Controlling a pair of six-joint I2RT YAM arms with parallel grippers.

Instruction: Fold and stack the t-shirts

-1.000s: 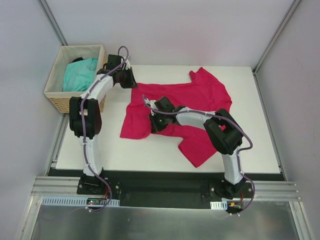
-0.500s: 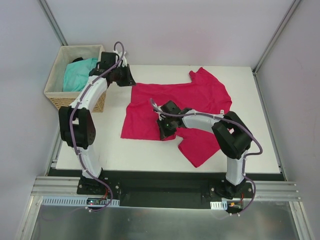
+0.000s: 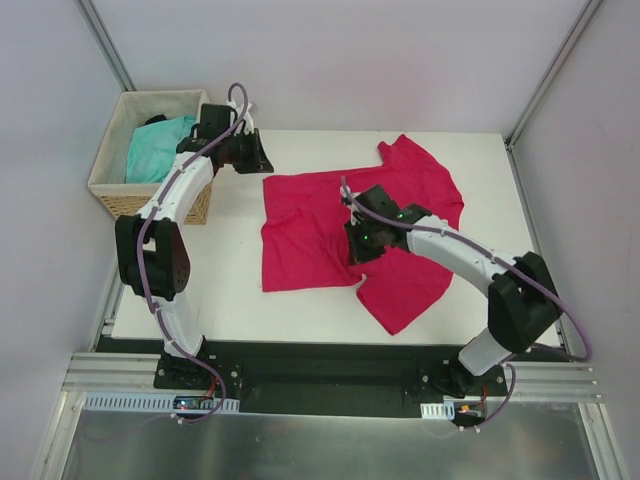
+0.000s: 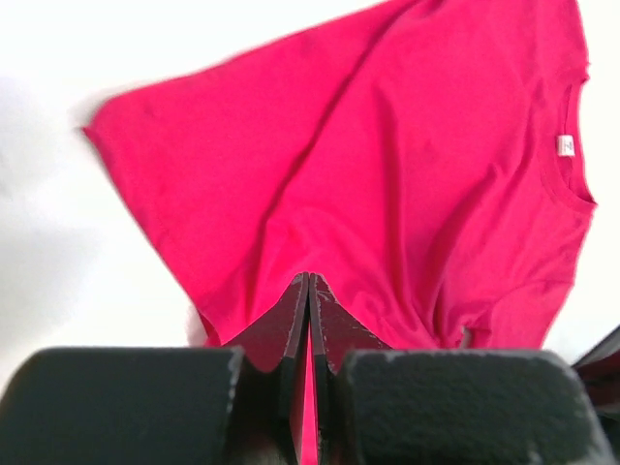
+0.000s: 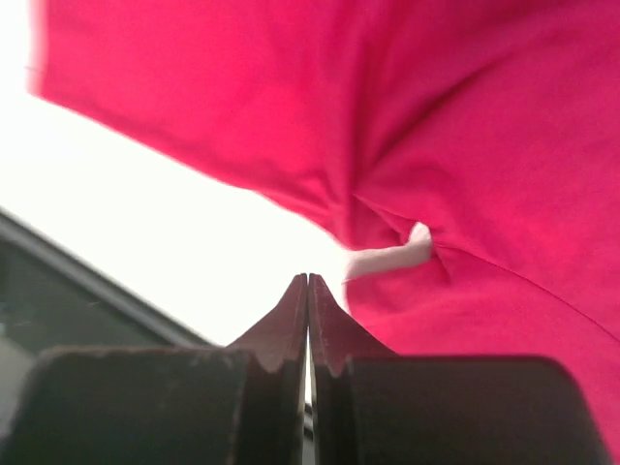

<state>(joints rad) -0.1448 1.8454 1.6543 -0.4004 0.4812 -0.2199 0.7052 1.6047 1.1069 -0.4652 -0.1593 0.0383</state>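
So, the left fingers (image 4: 279,331) are pressed flat together, their tips over the edge of the crimson-pink t-shirt (image 4: 407,194). No cloth is nipped between them. The right fingers (image 5: 283,327) are likewise closed tight. Their tips show against the bare white bench (image 5: 174,242), just beside a bunched fold of the same shirt, and we see nothing caught in them.

From above, that shirt lies spread on the middle of the bench, rumpled. Its body lies towards the left, one sleeve points to the far side, and another lobe of cloth reaches towards the near edge. The right arm (image 3: 455,255) stretches across it and hides part of the cloth beneath. Inside the collar sits a small white neck label (image 4: 566,145), but any print on it is too small for us to read.

At the far left corner, on the bench, stands a wicker basket (image 3: 118,205). The turquoise t-shirt (image 3: 155,152) is heaped loosely in it, with something dark (image 3: 153,121) behind that we cannot make out. The left arm (image 3: 185,185) runs close along the basket's right side and covers that corner.
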